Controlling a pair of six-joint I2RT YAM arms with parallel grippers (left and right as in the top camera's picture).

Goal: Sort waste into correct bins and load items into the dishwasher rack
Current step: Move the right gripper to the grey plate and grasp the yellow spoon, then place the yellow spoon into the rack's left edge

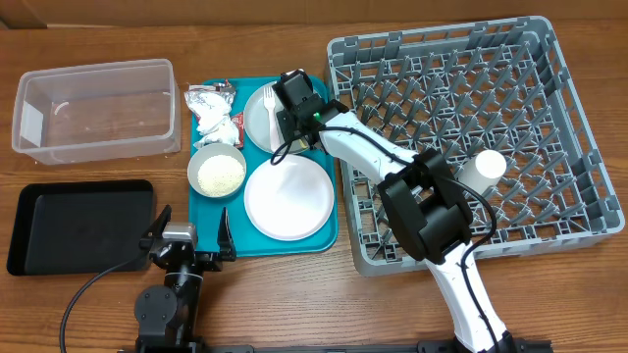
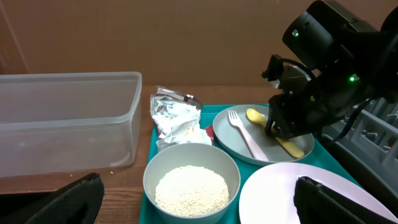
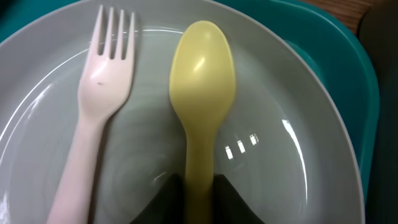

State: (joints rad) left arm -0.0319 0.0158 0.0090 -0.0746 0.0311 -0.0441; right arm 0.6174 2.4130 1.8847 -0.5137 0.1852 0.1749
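On the teal tray (image 1: 314,245), the right gripper (image 3: 199,190) pinches the yellow spoon (image 3: 202,68) lying on the grey-green plate (image 3: 292,162); left gripper (image 1: 189,228) hangs wide open; only the cup (image 1: 485,169) stands in the rack (image 1: 569,118); napkin (image 2: 181,134), wrapper (image 2: 169,104), rice (image 2: 191,190), bowl (image 2: 150,190), fork (image 3: 93,112) and white plate (image 1: 287,199) wait.

1. The clear plastic tub (image 1: 96,108) stands at the far left, and the shallow black tray (image 1: 78,226) lies nearer the camera.
2. The crinkled foil wrapper (image 2: 171,104) and the crumpled white napkin (image 2: 185,134) are bunched together on the teal tray (image 1: 209,222), behind the bowl.
3. The pale grey bowl (image 2: 151,180) stands upright and is filled with white rice (image 2: 191,190).
4. The white fork (image 3: 99,93) and the yellow spoon (image 3: 202,93) lie side by side on the grey-green plate (image 3: 292,162). The spoon's handle is clasped by the right gripper (image 3: 199,190).
5. The white plate (image 1: 287,199) lies flat beside the bowl.
6. The white cup (image 1: 488,167) rests among the pegs of the grey dishwasher rack (image 1: 579,137).
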